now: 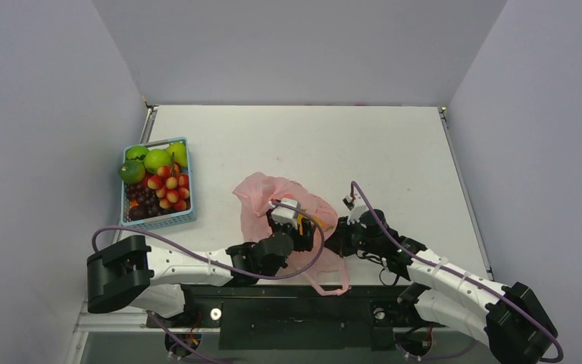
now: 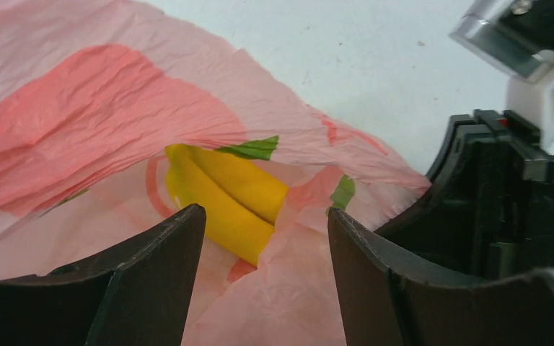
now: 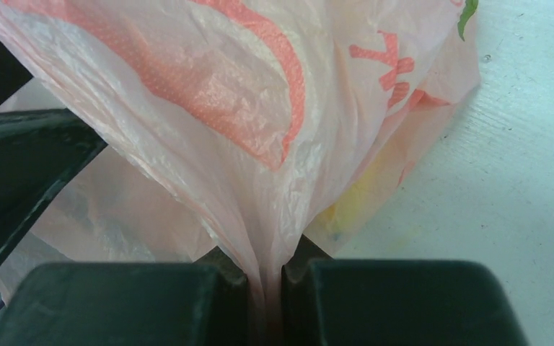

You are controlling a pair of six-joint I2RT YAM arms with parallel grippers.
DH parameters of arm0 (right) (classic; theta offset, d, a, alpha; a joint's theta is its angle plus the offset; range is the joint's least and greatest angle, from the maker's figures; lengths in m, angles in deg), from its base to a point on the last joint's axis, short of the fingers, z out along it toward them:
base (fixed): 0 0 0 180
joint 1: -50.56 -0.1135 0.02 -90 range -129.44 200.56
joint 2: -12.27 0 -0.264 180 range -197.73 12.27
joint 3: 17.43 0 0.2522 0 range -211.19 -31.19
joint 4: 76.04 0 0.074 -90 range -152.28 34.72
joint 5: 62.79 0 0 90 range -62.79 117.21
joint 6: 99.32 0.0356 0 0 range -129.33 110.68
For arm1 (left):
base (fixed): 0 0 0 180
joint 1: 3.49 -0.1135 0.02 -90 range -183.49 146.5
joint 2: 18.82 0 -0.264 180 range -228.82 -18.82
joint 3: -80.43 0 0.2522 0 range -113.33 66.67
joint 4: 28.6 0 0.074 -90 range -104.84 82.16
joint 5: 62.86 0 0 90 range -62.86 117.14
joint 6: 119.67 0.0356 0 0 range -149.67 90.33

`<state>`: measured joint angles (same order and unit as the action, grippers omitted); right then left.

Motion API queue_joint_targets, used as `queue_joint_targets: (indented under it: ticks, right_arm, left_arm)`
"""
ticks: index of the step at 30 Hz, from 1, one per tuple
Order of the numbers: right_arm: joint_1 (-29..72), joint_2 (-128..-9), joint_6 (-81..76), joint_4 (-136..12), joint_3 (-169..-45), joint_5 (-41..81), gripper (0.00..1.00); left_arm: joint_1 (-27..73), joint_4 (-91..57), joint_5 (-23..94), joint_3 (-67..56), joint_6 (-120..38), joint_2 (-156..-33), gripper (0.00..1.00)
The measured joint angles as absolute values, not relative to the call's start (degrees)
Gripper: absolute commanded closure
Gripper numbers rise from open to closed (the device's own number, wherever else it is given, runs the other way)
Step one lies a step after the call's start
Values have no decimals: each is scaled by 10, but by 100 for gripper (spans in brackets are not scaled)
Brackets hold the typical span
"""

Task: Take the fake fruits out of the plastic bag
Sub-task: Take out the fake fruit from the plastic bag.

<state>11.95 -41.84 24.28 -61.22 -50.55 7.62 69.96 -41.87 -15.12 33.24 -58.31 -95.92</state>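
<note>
The pink plastic bag (image 1: pixel 273 199) lies crumpled at the table's near middle. A bunch of yellow bananas (image 2: pixel 231 198) lies inside it, partly under pink film; a bit of yellow also shows in the top view (image 1: pixel 304 222). My left gripper (image 2: pixel 265 231) is open over the bag's mouth, its jaws either side of the bananas' near end, not touching them. My right gripper (image 3: pixel 265 277) is shut on a gathered fold of the bag (image 3: pixel 260 144) at its right edge and holds it up. The green apple and red-yellow cluster lie in the basket.
A light-blue slatted basket (image 1: pixel 158 220) stands at the left edge, holding green apples (image 1: pixel 157 159), a red-yellow fruit cluster (image 1: pixel 170 189) and dark grapes. Grey walls close three sides. A pink bag handle (image 1: pixel 332 287) trails toward the near table edge.
</note>
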Motion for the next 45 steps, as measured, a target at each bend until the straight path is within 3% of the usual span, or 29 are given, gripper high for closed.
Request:
queue_joint_targets:
  ticks: [4,12,14,17,24,28,34,45]
  right_arm:
    - [119,-417,242,-611,-505,84,100]
    - [119,-413,241,-600,-506,90,100]
    - [119,-413,241,-599,-507,91,100]
    - [119,-413,238,-591,-515,94,100]
    - [119,-413,233,-588,-529,95,100]
    - [119,-413,232,-588,-529,96,100]
    - [119,-413,226,-587,-532,99,100]
    - [119,-437,214,-586,-543,98,100]
  left_arm:
    - [700,-359,-182,317,-625,-967,45]
    - [698,-314,-187,327,-695,-939,40]
    - [695,-305,-172,340,-713,-910,38]
    - [694,-308,-144,354,-721,-872,26]
    - [608,-322,-38,401,-774,-836,27]
    - [544,-329,11,405,-794,-867,27]
    - [534,-364,23,369,-764,-953,28]
    - [559,-476,-76,265,-670,-1116,18]
